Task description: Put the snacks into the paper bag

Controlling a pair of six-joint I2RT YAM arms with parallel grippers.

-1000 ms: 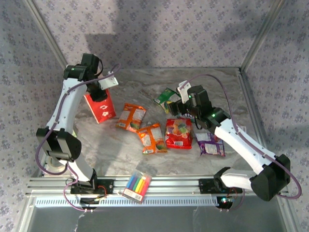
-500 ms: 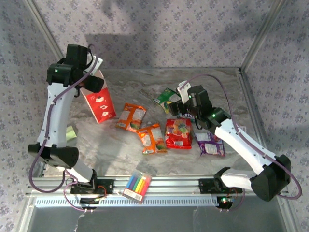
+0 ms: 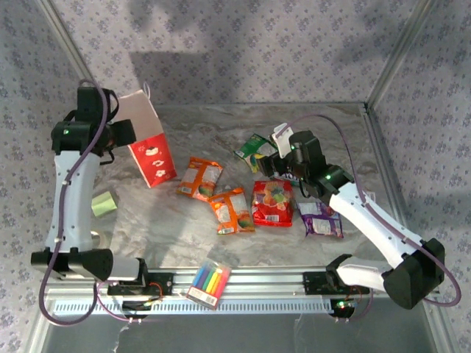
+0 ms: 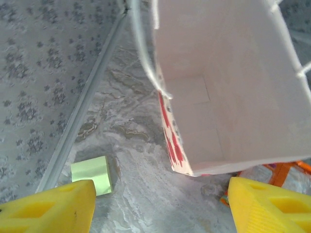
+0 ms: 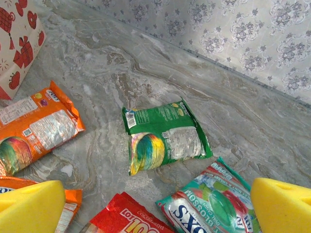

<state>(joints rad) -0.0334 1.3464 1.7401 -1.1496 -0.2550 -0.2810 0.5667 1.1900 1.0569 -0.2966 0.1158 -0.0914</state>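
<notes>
The right gripper (image 5: 158, 206) is hanging with its jaws wide apart, holding nothing, directly over the snacks at table centre.

The green packet (image 5: 165, 138) is lying flat just ahead of the fingertips. Its long axis is running nearly parallel to the line between the two fingers, slightly tilted. Judgement: a wrist turn is probably needed so the jaws close across the short side.

The teal-white packet (image 5: 214, 204) is sitting closer in, touching the red packet (image 5: 126, 218) and running under the right-hand finger. Both are crowding any straight descent.

The left gripper (image 4: 160, 208) is likewise standing open and empty, looking down into the mouth of the paper bag (image 3: 149, 151). The bag is leaning at the far left of the table with its mouth open and no packet showing inside.

The right arm is nearer to every snack, and the bag is lying well apart to its left. The far orange packet (image 3: 200, 178) and the near orange packet (image 3: 232, 209) are lying between gripper and bag, under any low carry path. The purple packet (image 3: 320, 218) is resting beside the right forearm.

The marker box (image 3: 208, 283) at the near rail and the green note pad (image 4: 92, 174) by the left rail are obstructing nothing.
</notes>
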